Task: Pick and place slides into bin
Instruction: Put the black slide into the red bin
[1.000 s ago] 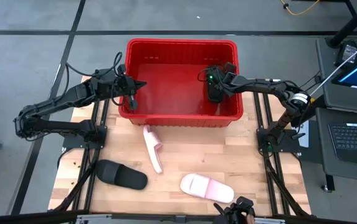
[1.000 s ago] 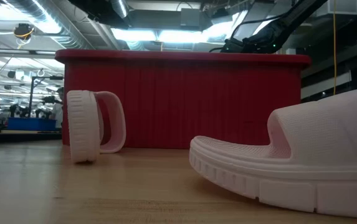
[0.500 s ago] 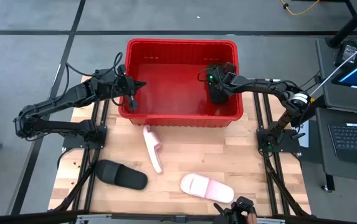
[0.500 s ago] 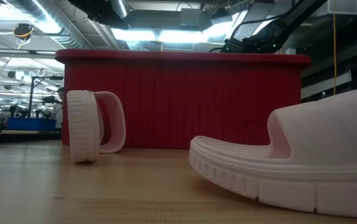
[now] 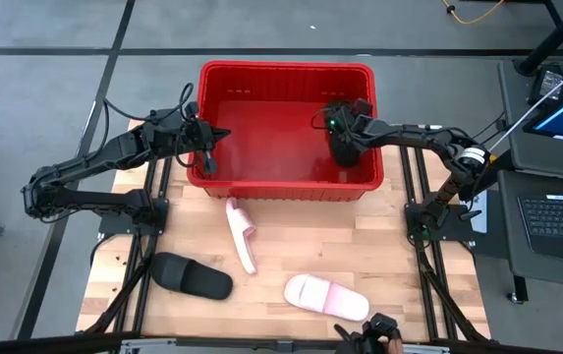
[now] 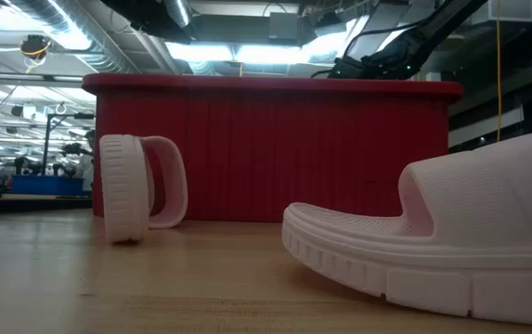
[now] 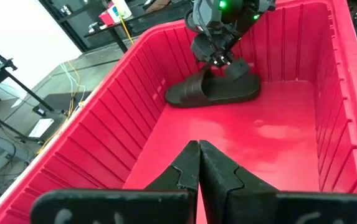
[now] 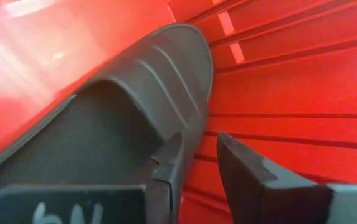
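Grey floor surrounds a pale wooden tabletop (image 5: 360,246) in the high view, with the red bin (image 5: 286,74) standing at its far edge. The left hand (image 5: 207,157) hangs just inside the bin's left wall, and the right hand (image 5: 342,147) reaches down into the bin's right side, where a dark shape lies beneath it. Outside the bin, a black slide (image 5: 193,276) lies near the tabletop's left front, a pink slide on its edge (image 5: 242,234) stands just in front of the bin, and a flat pink slide (image 5: 326,297) rests near the front edge.

From tabletop height, the bin's ribbed red wall (image 6: 275,148) fills the middle, the pink slide on its edge (image 6: 140,188) stands before its left part, and the flat pink slide (image 6: 433,241) looms close on the right. A dark arm (image 6: 395,51) dips behind the bin's rim; neither hand's fingers can be seen there.

The left wrist view looks along the bin's red floor (image 7: 271,143). The left hand (image 7: 199,168) has its fingers pressed together with nothing between them. Farther off, a black slide in the bin (image 7: 214,92) lies against the far wall, with the right hand (image 7: 218,53) on its strap end.

The right wrist view shows the black slide in the bin (image 8: 116,118) close up against the ribbed wall, and the right hand (image 8: 200,165) partly open, one finger (image 8: 172,168) resting on the slide's edge; whether it truly grips is unclear.
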`<action>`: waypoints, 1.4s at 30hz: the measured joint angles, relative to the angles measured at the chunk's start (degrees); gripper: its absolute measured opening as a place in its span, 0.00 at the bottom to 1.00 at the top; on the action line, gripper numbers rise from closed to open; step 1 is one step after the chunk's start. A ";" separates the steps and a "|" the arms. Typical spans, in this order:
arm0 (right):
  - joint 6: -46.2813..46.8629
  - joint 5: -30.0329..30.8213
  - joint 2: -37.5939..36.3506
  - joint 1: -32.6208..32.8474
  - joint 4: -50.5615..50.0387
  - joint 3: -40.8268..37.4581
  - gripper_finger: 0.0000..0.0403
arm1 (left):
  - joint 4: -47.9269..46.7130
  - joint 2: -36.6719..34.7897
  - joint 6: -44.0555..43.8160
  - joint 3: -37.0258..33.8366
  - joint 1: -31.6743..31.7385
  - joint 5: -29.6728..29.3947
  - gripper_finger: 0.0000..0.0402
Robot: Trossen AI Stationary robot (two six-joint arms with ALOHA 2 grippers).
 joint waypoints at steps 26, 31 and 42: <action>0.02 -0.29 -0.11 6.55 -13.30 19.29 0.19 | 0.00 -0.81 1.47 0.04 -0.01 5.07 0.01; 5.05 -1.03 -0.20 9.66 -21.74 26.59 0.07 | 0.02 -1.88 4.10 0.04 0.00 5.65 0.00; 8.99 -1.29 -0.18 16.04 -27.31 38.82 0.01 | -1.31 -2.86 8.56 0.04 -0.02 10.55 0.01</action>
